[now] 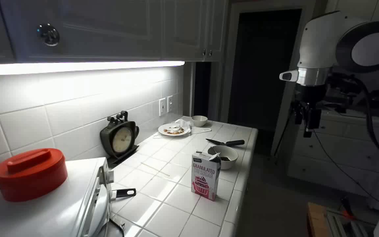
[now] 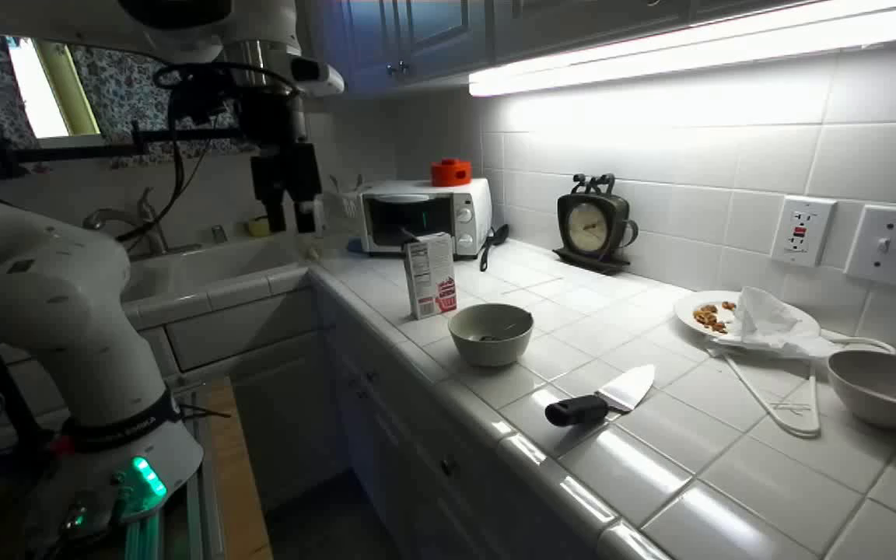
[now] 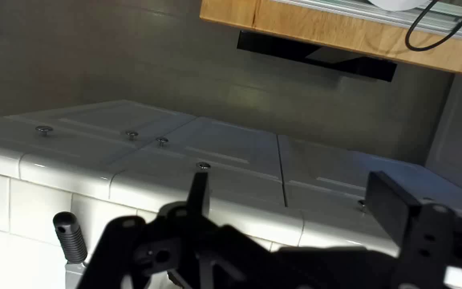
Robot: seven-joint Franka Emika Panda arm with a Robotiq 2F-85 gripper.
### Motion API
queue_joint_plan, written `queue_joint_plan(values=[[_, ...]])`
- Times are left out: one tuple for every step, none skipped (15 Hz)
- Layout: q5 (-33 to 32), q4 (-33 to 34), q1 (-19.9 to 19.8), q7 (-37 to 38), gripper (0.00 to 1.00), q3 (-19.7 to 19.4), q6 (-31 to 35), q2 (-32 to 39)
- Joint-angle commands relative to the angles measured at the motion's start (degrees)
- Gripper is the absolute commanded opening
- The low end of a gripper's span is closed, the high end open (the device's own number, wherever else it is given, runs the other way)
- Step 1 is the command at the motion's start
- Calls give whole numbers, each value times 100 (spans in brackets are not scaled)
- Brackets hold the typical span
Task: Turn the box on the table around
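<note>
While your end effector [image 2: 291, 222] hangs beside the table [image 1: 176, 219], beyond its rounded edge and higher than its tiled top, its two fingers [image 3: 389, 208] stand apart; through the gap between them, the wrist view shows you cabinet doors [image 3: 235, 154]. The box [image 1: 204, 178], a white carton with pink print and the words GRANULATED and SUGAR, stands upright on the table, lower than your end effector, off to its side and well apart from its fingers, as you see in both exterior views. Just beside the box, likewise lower than your end effector, sits a pale bowl [image 2: 491, 346] with dark contents [image 1: 225, 158]; whether box and bowl touch, you cannot tell. Near the bowl lies a black-handled server [image 2: 624, 391], whose grip appears to the left of your fingers in the wrist view. Across the table from your end effector, towards the tiled wall [image 2: 697, 225], you find a dark-framed scale [image 1: 122, 140] and a plate [image 2: 687, 309] bearing brown morsels [image 2: 710, 317] and a crumpled white sheet [image 2: 763, 317]. A second bowl [image 2: 895, 393] stands near the plate. To the right of your end effector in an exterior view, a toaster oven [image 2: 409, 218] carries a red container [image 2: 450, 173].
</note>
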Motion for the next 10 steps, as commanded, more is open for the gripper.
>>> queue_joint_plan(values=[[-65, 18, 139, 78, 100, -92, -40, -10], [-65, 18, 139, 78, 100, -92, -40, -10], [-65, 18, 139, 78, 100, -92, -40, -10], [-65, 18, 139, 78, 100, -92, -40, -10], [-65, 18, 139, 78, 100, -92, -40, -10], [-65, 18, 139, 78, 100, -92, -40, -10], [-65, 18, 139, 78, 100, -92, -40, -10], [-65, 18, 139, 78, 100, -92, -40, -10], [-39, -9, 240, -56, 100, -186, 239, 60], [98, 10, 394, -254, 100, -372, 583, 195]])
